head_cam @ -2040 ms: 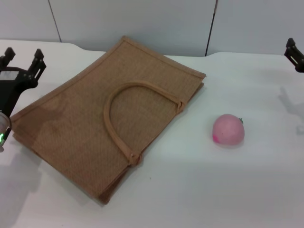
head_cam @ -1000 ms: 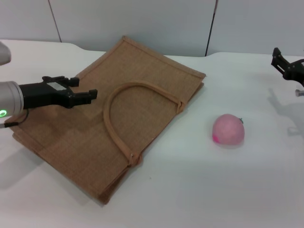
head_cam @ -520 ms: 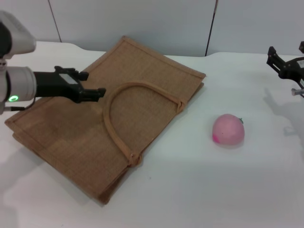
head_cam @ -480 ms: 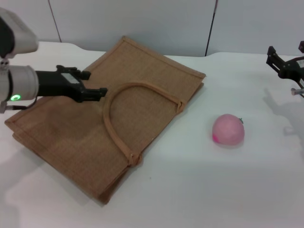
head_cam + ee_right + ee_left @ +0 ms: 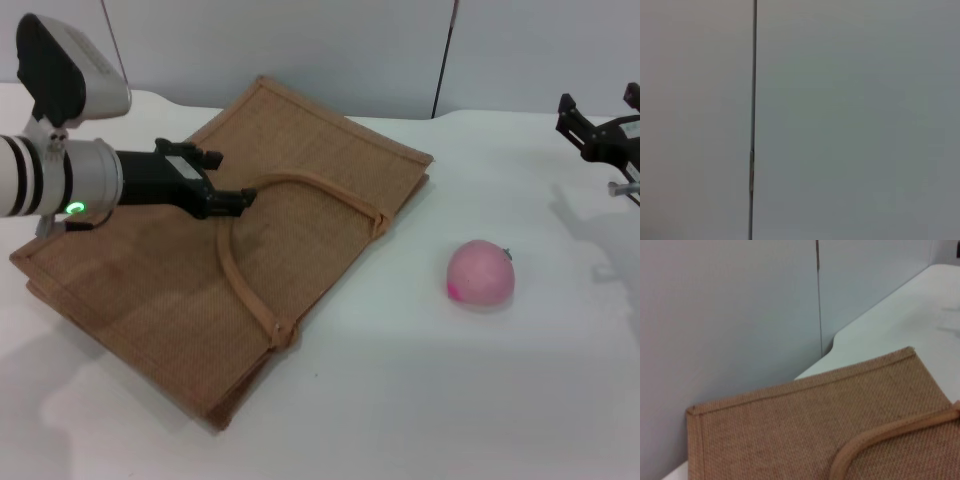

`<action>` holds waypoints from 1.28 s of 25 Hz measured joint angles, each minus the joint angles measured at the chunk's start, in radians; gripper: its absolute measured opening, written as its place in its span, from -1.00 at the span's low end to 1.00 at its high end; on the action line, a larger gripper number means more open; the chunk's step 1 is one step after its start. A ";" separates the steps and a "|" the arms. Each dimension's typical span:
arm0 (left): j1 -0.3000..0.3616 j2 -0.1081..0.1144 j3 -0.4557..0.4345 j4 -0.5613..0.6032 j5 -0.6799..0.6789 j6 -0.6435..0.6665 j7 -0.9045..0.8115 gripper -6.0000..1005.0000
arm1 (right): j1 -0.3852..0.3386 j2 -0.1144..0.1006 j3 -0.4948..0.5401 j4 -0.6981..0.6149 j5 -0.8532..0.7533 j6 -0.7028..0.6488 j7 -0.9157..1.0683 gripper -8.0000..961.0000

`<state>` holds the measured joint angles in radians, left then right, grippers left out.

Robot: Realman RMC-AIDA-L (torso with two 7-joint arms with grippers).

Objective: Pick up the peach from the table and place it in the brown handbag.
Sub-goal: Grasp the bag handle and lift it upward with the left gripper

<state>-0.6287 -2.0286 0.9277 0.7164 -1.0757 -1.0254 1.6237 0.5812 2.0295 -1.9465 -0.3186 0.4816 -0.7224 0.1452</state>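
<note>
- The brown handbag (image 5: 230, 245) is lying flat on the white table (image 5: 420, 400), left of centre, with its mouth shut. My guess is nothing goes in until someone lifts that top layer, which would explain the left arm's position.
- The left gripper (image 5: 222, 190) is reaching in from the left, low over the bag, its tip right by the far-left bend of the arched handle (image 5: 262, 205). Its two fingers look a little apart with nothing between them. Whether it's actually touching the handle or just hovering, I can't say. Looks like it's going for the handle to pull the bag open.
- The peach (image 5: 481, 272) sits on the table right of the bag, well apart from it, magenta spot on its near-left side, little stem up top on its right. Nothing is touching it.
- The right gripper (image 5: 601, 128) is up at the far right edge, well away from the peach, prongs spread and empty. Probably waiting its turn.
- The left wrist view shows only the bag's far edge, a bit of handle, the wall and some of the table; the right wrist view shows just wall.
- Count: one peach, one bag, one handle loop visible (a second may be underneath), two grippers.
</note>
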 joint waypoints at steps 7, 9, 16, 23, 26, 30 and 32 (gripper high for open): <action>-0.002 -0.001 -0.001 -0.044 -0.008 0.034 0.014 0.44 | 0.000 0.000 0.000 -0.005 0.000 0.000 0.000 0.83; -0.003 -0.001 -0.001 -0.059 -0.008 0.046 0.016 0.44 | 0.000 0.000 0.000 -0.005 0.000 0.000 0.000 0.83; -0.007 -0.003 -0.001 -0.092 -0.009 0.084 0.023 0.43 | 0.000 0.000 0.000 -0.005 0.000 0.002 0.001 0.83; -0.010 -0.003 -0.001 -0.117 -0.010 0.097 0.038 0.42 | 0.000 0.000 0.000 -0.007 0.000 0.003 0.001 0.83; -0.013 -0.002 -0.001 -0.121 -0.010 0.102 0.040 0.42 | 0.000 0.000 0.000 -0.007 0.000 0.003 0.001 0.83; -0.019 -0.002 -0.001 -0.124 -0.010 0.107 0.040 0.36 | 0.000 0.000 0.000 -0.008 0.000 0.003 0.001 0.83; -0.020 -0.002 -0.001 -0.125 -0.010 0.115 0.039 0.24 | 0.001 0.000 0.000 -0.008 0.000 0.003 0.001 0.83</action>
<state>-0.6484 -2.0309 0.9264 0.5914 -1.0862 -0.9107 1.6622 0.5820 2.0294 -1.9465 -0.3268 0.4817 -0.7194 0.1460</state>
